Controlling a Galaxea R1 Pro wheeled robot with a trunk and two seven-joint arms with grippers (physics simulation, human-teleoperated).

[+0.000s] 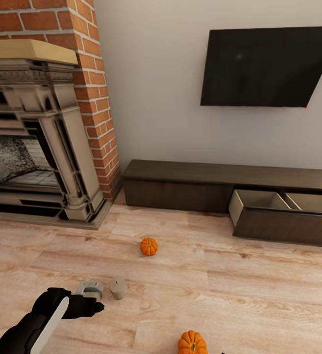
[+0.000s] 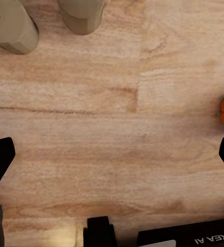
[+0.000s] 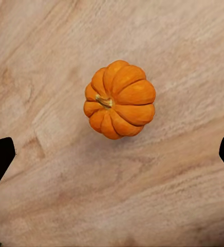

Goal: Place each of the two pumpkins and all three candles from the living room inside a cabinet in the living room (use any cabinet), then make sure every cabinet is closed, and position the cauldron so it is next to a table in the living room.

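Pending: two pumpkins [image 1: 149,246] [image 1: 191,342] and candles [image 1: 117,288] on floor [image 1: 259,295]; cabinet [image 1: 278,216] drawer open, empty. Left claw [image 2: 112,154] and right claw [image 3: 112,154] released.

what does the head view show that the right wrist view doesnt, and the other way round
Head view alone: the brick fireplace, the wall TV, the long dark cabinet with one drawer pulled open, the left gripper low over the floor beside a pale candle, and a farther pumpkin.
Right wrist view alone: the right gripper's fingertips spread wide, and the near pumpkin's stem seen from straight above.
Both: the near pumpkin, lying free on the plank floor.
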